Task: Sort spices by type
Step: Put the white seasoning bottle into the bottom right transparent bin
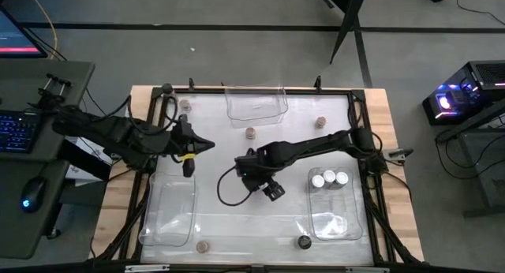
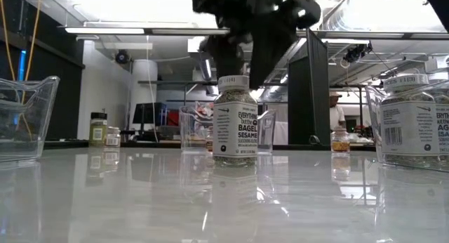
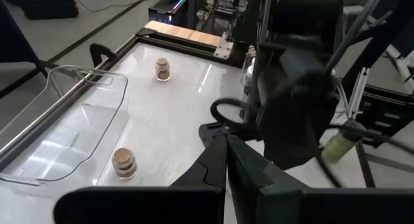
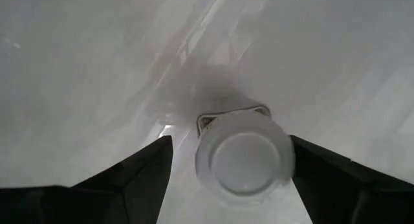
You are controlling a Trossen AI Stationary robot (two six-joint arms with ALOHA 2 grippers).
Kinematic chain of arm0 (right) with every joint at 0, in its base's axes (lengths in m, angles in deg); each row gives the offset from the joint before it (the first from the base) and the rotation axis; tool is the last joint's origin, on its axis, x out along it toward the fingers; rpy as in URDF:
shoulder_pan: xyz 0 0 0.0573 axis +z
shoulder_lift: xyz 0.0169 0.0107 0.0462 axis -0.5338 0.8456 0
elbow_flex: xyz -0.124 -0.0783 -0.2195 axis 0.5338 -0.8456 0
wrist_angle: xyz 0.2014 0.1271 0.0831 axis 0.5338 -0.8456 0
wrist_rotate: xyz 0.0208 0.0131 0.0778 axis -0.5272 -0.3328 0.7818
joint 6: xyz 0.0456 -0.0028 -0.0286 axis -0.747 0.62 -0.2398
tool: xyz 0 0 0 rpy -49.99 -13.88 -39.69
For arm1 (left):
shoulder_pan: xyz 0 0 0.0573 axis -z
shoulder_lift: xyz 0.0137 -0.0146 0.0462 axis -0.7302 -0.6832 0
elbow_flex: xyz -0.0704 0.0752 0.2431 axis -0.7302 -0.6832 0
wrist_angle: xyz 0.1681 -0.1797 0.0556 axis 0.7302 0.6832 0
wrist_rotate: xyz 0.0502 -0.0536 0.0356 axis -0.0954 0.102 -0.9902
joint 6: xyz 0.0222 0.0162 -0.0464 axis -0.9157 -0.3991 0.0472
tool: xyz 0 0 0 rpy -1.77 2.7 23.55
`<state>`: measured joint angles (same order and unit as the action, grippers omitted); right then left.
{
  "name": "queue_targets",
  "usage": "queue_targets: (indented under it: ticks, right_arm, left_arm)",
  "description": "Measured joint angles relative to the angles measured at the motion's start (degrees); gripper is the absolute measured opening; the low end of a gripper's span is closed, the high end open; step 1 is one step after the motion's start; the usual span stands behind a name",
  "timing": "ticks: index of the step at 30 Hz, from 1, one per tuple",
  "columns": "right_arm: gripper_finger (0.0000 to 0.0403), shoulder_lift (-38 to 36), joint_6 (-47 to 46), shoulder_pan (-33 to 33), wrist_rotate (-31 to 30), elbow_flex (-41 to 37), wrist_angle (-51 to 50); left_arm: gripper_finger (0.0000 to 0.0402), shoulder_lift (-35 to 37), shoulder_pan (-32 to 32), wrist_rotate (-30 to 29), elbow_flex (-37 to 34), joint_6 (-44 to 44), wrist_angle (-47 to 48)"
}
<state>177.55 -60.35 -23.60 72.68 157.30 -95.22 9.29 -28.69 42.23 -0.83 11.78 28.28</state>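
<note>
White-lidded spice jar (image 4: 244, 154) stands between the right tool's (image 4: 228, 160) spread fingers

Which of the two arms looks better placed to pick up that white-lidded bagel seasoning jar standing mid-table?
The right. Its gripper hangs directly over the white-lidded bagel seasoning jar, fingers spread either side. The left gripper is shut and off to the side.

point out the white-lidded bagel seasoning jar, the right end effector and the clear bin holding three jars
white-lidded bagel seasoning jar (image 2: 234, 123): low view, label
right end effector (image 4: 243, 160): right wrist view, between fingertips
clear plastic bin holding three jars (image 1: 353, 226): high view, rim
</note>
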Motion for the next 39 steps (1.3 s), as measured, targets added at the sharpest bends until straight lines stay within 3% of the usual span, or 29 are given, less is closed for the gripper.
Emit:
queue_targets:
  ticks: [9,15,20,25,29,33,39]
  right_arm:
    - [0.0282,2.54,-0.13,-0.05,-0.06,-0.52,2.77]
    - [0.0196,2.54,0.01,-0.04,-0.75,-0.52,2.44]
    - [0.0193,2.46,-1.78,-0.06,-1.09,-0.13,0.09]
    - [0.0193,0.47,-7.41,-0.35,-1.93,2.34,-9.94]
    - [0.0193,-6.78,-16.63,-0.80,-3.24,1.27,-14.93]
    - [0.0193,-18.01,-29.40,0.23,-8.90,-3.59,-16.63]
    - [0.0193,-37.82,-55.57,8.63,-14.75,-15.87,-18.26]
  left_arm:
    - [0.0000,-0.99,0.00,-0.20,0.00,-0.21,-0.01]
    - [0.0000,-0.97,-0.02,-0.25,0.00,-1.00,0.02]
    - [0.0000,-0.97,-0.11,-0.38,0.00,-3.83,0.02]
    - [0.0000,-0.97,-0.31,-1.63,0.00,-7.73,0.01]
    - [0.0000,-1.02,-0.31,-5.43,0.00,-10.30,-0.42]
    - [0.0000,-1.14,-1.49,-8.97,0.00,-10.28,-0.99]
    - [0.0000,-1.62,-4.63,-8.17,0.00,-10.26,-2.62]
